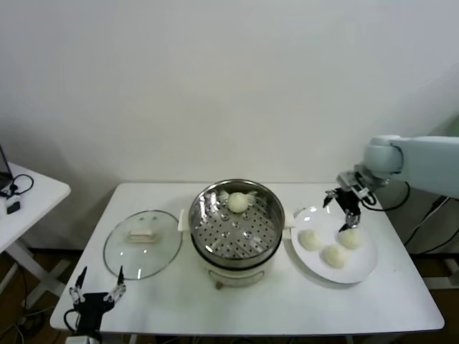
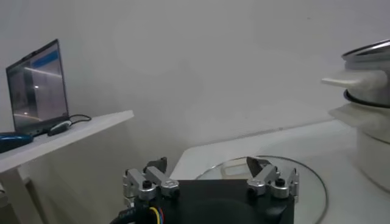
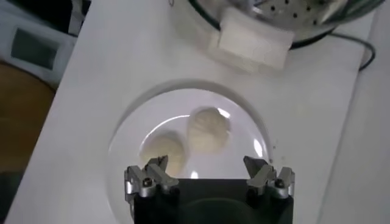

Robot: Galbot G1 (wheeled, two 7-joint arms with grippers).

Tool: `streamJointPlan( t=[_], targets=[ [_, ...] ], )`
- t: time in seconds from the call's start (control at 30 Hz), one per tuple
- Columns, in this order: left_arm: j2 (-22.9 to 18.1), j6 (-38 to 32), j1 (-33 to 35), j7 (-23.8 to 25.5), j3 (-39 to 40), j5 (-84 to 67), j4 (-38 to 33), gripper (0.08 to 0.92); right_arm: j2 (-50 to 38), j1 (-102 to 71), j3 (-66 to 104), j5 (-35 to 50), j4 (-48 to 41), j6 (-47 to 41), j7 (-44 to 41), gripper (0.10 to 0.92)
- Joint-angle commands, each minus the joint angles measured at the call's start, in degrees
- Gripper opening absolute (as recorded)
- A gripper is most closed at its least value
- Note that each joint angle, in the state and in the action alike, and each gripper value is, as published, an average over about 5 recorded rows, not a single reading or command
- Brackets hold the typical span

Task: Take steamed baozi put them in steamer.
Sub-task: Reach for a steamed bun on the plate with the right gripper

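The steel steamer (image 1: 237, 226) stands mid-table on its cream base, with one baozi (image 1: 238, 201) on the perforated tray at the back. Three baozi (image 1: 310, 239) (image 1: 334, 255) (image 1: 351, 238) lie on the white plate (image 1: 358, 271) to its right. My right gripper (image 1: 343, 208) is open and empty, hovering well above the plate's far side, over the baozi. In the right wrist view two baozi (image 3: 208, 128) (image 3: 163, 151) show on the plate (image 3: 131, 131) beyond the open fingertips (image 3: 206, 164). My left gripper (image 1: 97, 280) is open and empty, parked low at the table's front-left corner.
The round glass lid (image 1: 142, 244) with a cream handle lies flat left of the steamer; it shows in the left wrist view (image 2: 304, 173) too. A side table (image 1: 29, 197) with a laptop (image 2: 36, 88) stands to the left. A cable (image 1: 409, 201) runs by the right arm.
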Motion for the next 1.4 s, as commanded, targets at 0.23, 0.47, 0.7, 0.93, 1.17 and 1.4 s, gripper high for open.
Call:
streamJointPlan(
  t=[0.23,0.47,0.7,0.93,1.17,1.4],
  targets=[
    [-2.8,-0.1,0.2,0.0,-0.8,-0.1,0.0,0.823,0.6,-21.9,17.7,-1.8,-9.1,-9.3,4.3,0.823],
    [-2.8,-0.1,0.3,0.0,-1.4,-0.1,0.2,0.823,4.2,-25.9,21.9,-3.2,-14.0,-8.4,4.2,0.823],
    [-2.8,-0.1,0.2,0.1,-1.8,-0.1,0.4,0.823,5.5,-27.7,23.0,-4.5,-16.1,-8.2,4.0,0.823],
    [-2.8,-0.2,0.1,0.1,-1.8,0.1,0.9,0.823,6.2,-28.7,23.7,-5.4,-17.4,-8.1,3.7,0.823],
    [-2.8,-0.1,0.0,0.1,-1.9,0.0,0.9,0.823,6.3,-28.6,23.4,-5.6,-16.8,-8.3,2.9,0.785],
    [-2.8,0.1,-0.1,0.1,-1.7,0.1,0.7,0.823,5.7,-26.7,22.5,-5.1,-15.5,-8.4,2.1,0.636]
  ],
)
